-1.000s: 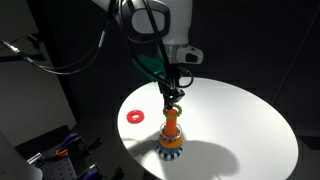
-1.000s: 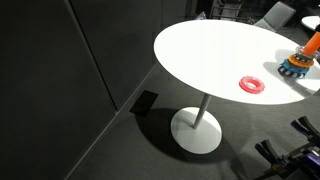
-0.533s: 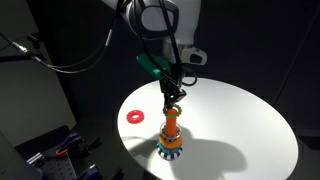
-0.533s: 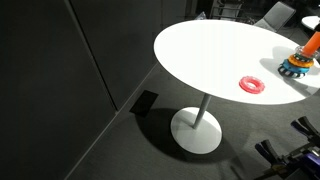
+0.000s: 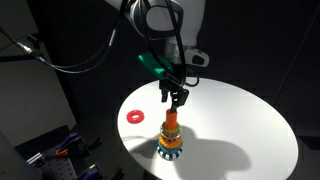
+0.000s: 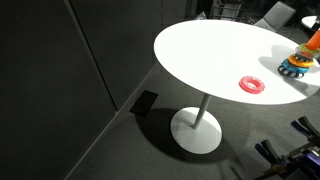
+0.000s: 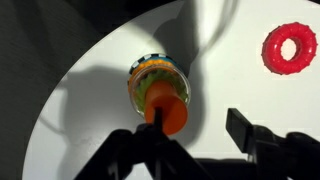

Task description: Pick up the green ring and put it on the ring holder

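The ring holder [image 5: 172, 138] stands near the front of the white round table [image 5: 240, 115], its orange peg upright on a banded base. In the wrist view the green ring [image 7: 145, 92] lies around the peg on the ring holder [image 7: 166, 108], partly hidden by the orange peg top. My gripper [image 5: 176, 97] hangs just above the peg, open, with nothing between its fingers [image 7: 245, 130]. In an exterior view the ring holder [image 6: 297, 62] sits at the right edge of the picture, and the gripper is out of that frame.
A flat red ring [image 5: 133, 115] lies on the table left of the holder, seen also as the red ring [image 6: 252, 84] and the red ring [image 7: 290, 47]. The table [image 6: 210, 50] stands on a single pedestal foot [image 6: 197, 130]; dark walls surround it.
The gripper has gone from shut to open and stayed at the same height above the peg. The green ring now rests on the holder.
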